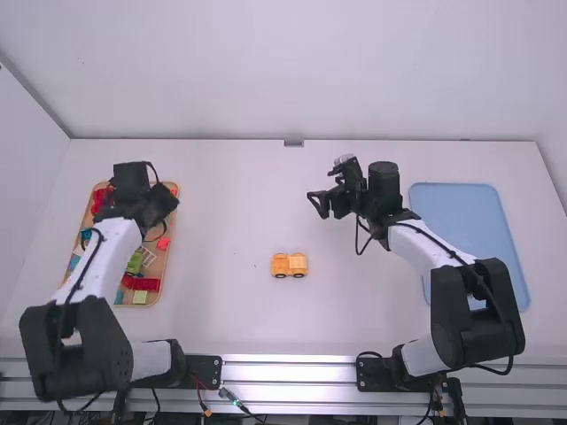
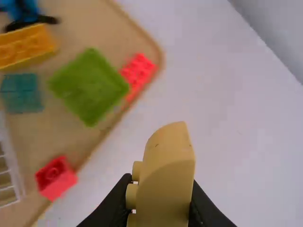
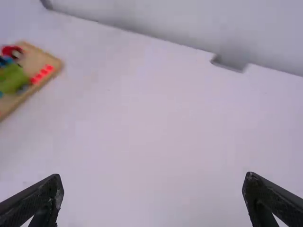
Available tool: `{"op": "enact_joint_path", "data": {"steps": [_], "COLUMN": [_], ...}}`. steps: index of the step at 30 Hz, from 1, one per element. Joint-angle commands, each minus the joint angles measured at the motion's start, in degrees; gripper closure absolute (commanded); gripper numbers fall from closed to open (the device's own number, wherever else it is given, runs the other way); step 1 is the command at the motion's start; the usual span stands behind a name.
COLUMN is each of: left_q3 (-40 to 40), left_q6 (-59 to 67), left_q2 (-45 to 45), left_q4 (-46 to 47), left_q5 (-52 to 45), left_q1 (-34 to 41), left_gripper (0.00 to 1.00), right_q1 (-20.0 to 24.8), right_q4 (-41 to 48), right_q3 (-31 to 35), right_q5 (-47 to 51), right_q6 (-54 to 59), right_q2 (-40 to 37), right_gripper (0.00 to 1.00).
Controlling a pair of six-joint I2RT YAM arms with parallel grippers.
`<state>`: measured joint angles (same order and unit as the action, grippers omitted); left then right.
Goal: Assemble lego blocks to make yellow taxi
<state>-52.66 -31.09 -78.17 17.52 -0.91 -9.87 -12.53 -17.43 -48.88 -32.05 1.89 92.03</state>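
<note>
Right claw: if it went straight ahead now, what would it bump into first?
Probably the flat white table: the open right claw seems to tip down toward it, though the distance is unclear.

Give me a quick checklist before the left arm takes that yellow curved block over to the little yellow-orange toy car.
1. Yellow curved plastic block gripped by the left gripper: ok.
2. Yellow-orange toy car body standing on its black wheels: ok.
3. Block above the car body: not ok; it is by the tan tray of loose blocks.
4. Right gripper open and empty: ok.
5. Right gripper at the car body, ready to steady it: not ok; it hangs farther out over the white table.
6. Block's underside lined up for the car's studs: cannot tell.
</note>
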Motion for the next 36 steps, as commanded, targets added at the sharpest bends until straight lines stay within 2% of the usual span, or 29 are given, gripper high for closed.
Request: {"op": "enact_joint_path", "data": {"steps": [1,5,8,13,18,21,22,23,25,29,36], "left_q3": [5.68,11.30,15.15,19.10,20.63,20.92,20.94,20.92,20.92,20.92,20.92], "left_q6": [12.94,19.78,25.88,31.01,34.95,35.43,35.45,35.67,35.67,35.91,38.23], "left_q2": [4.07,7.30,8.37,8.37,8.37,8.37,8.37,8.37,8.37,7.21,1.92], "left_q4": [-2.45,-9.38,-15.54,-23.85,-27.93,-29.77,-29.99,-31.12,-32.28,-34.64,-39.69], "left_q5": [-3.34,-0.92,0.37,0.42,0.26,0.20,0.00,-2.08,-4.72,-5.73,-6.21], "left_q1": [5.68,13.14,19.12,25.83,28.46,29.29,29.42,29.49,29.22,29.81,30.64], "left_gripper": [0.99,0.99,0.99,0.98,0.99,0.99,0.99,0.99,0.99,0.99,0.99], "right_q1": [-0.26,-1.20,-3.48,-7.13,-7.34,-7.34,-7.34,-7.34,-7.96,-10.43,-11.52], "right_q4": [-1.07,-2.10,-4.20,-12.44,-29.05,-41.83,-43.34,-49.96,-54.93,-57.90,-58.95], "right_q3": [-0.22,-0.22,-0.15,-0.07,3.10,6.73,7.23,9.57,11.63,14.25,14.58], "right_q5": [-6.32,-6.78,-7.93,-13.97,-20.24,-19.56,-19.28,-18.29,-16.63,-10.91,-10.43], "right_q6": [-8.59,-11.04,-11.08,-15.13,-23.50,-28.35,-28.96,-30.56,-31.91,-31.52,-34.21], "right_q2": [-1.01,-0.52,0.92,6.34,12.07,15.32,15.65,16.79,17.33,17.42,17.42], "right_gripper": [0.01,0.01,0.01,0.01,0.04,0.05,0.05,0.05,0.05,0.05,0.05]}}
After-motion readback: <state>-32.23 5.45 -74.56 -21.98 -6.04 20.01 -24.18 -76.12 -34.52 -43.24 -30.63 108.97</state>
